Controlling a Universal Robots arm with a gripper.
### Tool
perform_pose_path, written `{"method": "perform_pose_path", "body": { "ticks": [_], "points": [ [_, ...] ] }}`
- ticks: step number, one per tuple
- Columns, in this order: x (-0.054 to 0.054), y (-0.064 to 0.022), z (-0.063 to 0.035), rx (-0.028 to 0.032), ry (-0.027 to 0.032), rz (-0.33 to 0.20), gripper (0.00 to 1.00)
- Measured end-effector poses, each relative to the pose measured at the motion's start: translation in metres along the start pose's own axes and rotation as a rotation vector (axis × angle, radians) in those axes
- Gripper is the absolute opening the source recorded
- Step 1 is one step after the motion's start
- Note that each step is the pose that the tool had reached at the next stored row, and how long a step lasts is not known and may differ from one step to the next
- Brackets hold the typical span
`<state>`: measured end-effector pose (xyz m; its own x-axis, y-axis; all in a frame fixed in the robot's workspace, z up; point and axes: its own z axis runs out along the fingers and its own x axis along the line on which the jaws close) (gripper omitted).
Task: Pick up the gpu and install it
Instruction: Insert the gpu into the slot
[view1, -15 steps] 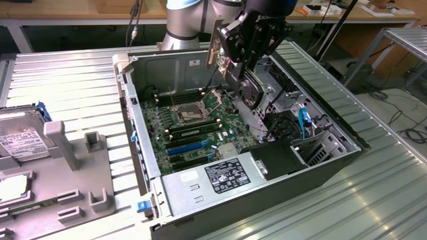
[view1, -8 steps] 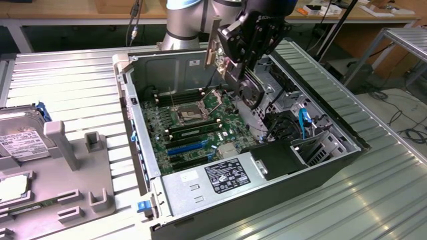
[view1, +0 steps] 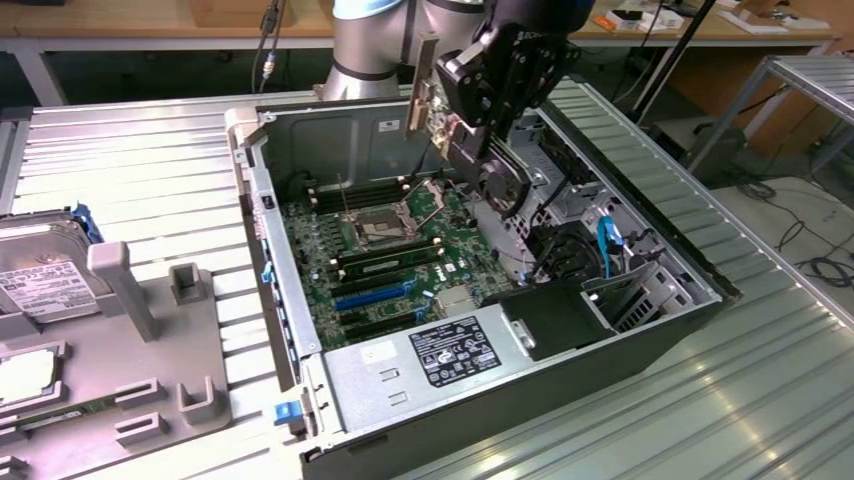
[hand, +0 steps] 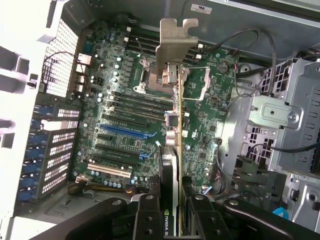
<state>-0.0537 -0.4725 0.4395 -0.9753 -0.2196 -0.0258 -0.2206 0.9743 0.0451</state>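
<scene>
We see a dull silver metal bracket and glossy black plastic on the gpu (hand: 170, 165). The motherboard (hand: 125, 105) looks matt green, the case (view1: 334, 130) bare grey sheet metal, the table (view1: 747, 400) ribbed, shiny metal.

A: Arm position?
B: Gripper (view1: 465, 120) clamped on the gpu (view1: 487, 175). Card is edge-on, raised above the motherboard (view1: 400, 240) inside the open computer case (view1: 694, 270), not seated in a slot.
A: Near end of the case?
B: Power supply (view1: 441, 360), label facing up.
A: Outside it?
B: Hard drive (view1: 47, 280) in a grey holder (view1: 174, 340), exterior view's left, on the ribbed metal table (view1: 147, 150).
</scene>
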Motion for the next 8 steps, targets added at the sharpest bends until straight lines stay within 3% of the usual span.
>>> {"method": "perform_pose_path", "body": {
  "ticks": [8],
  "points": [
    [0.0000, 0.0000, 0.0000, -0.0013, 0.0022, -0.051, 0.27]
  ]
}}
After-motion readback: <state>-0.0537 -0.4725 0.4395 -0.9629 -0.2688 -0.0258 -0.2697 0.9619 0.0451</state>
